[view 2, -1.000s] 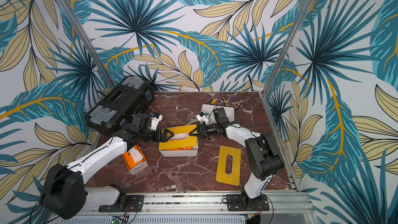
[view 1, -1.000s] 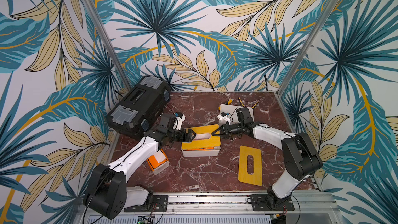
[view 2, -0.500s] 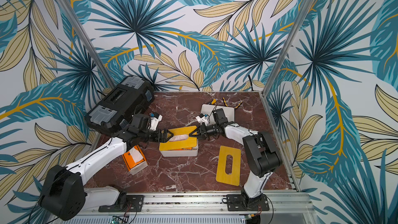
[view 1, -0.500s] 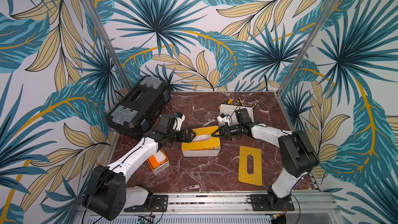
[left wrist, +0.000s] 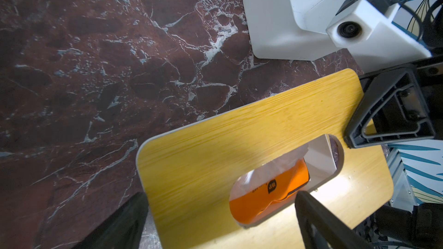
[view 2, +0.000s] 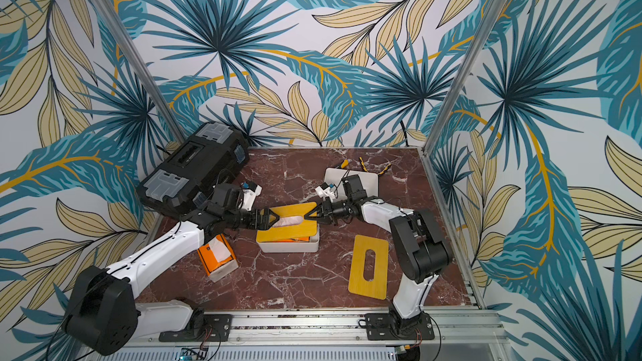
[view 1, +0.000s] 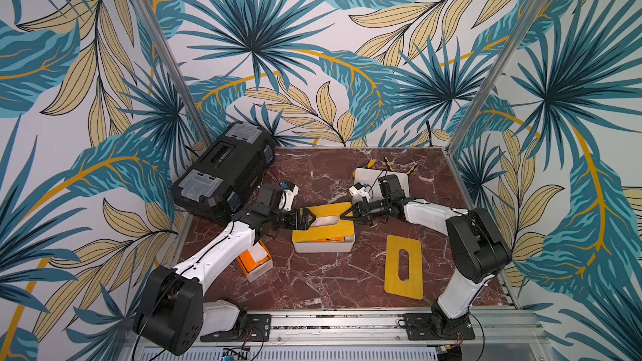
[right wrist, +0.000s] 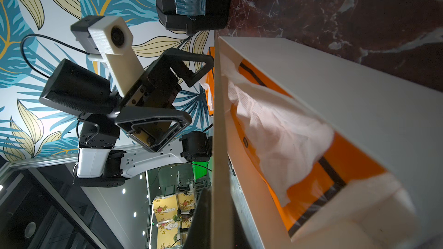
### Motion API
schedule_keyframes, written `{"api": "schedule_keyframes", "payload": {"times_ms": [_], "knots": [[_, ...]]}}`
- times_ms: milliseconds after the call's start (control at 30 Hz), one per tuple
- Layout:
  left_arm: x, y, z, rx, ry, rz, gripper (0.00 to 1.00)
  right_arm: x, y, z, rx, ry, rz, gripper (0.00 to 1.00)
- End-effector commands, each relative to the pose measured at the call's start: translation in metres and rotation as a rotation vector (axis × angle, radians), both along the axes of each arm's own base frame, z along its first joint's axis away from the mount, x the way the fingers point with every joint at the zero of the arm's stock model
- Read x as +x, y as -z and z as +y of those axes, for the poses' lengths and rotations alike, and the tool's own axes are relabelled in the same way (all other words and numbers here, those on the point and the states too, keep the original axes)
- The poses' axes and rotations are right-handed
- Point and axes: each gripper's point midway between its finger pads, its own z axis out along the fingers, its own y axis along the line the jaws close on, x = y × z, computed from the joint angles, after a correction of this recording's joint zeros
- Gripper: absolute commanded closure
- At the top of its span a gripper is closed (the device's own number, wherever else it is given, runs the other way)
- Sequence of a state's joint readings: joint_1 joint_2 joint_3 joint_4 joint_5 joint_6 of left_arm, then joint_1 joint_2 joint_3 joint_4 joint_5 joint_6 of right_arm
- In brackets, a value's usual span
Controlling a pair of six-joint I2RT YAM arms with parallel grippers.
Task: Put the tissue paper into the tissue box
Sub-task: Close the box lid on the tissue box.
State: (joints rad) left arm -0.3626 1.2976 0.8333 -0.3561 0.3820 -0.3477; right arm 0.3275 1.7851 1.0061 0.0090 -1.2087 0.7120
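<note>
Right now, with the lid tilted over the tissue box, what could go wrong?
1. The right gripper pinches the tilted lid by one end only; it could slip or twist.
2. The tissue bunched under it may get trapped at the tissue box rim instead of through the slot.
3. The open left gripper straddles the other end and could knock it.
</note>
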Motion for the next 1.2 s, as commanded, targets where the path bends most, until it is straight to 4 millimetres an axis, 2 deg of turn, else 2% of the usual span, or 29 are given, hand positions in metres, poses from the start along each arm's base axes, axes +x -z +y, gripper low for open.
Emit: {"api": "schedule_keyframes", "payload": {"times_ms": [0, 400, 600, 867, 1167], "knots": [[-0.005, 0.011, 0.005, 0.020, 0.001, 0.020, 0.00, 0.006, 0.002, 0.000, 0.009, 0.003, -0.006, 1.00], [-0.006, 0.016, 0.007, 0.036, 0.000, 0.034, 0.00, 0.008, 0.010, -0.001, 0.017, 0.021, 0.017, 1.00], [-0.007, 0.021, 0.016, 0.097, -0.017, 0.047, 0.00, 0.009, 0.016, 0.000, 0.022, 0.033, 0.031, 1.00], [-0.008, -0.003, 0.027, 0.110, -0.066, -0.036, 0.00, 0.011, 0.017, -0.001, 0.025, 0.063, 0.037, 1.00], [-0.012, 0.016, 0.028, 0.101, -0.078, -0.004, 0.00, 0.011, 0.004, -0.002, 0.042, 0.164, 0.004, 1.00]]}}
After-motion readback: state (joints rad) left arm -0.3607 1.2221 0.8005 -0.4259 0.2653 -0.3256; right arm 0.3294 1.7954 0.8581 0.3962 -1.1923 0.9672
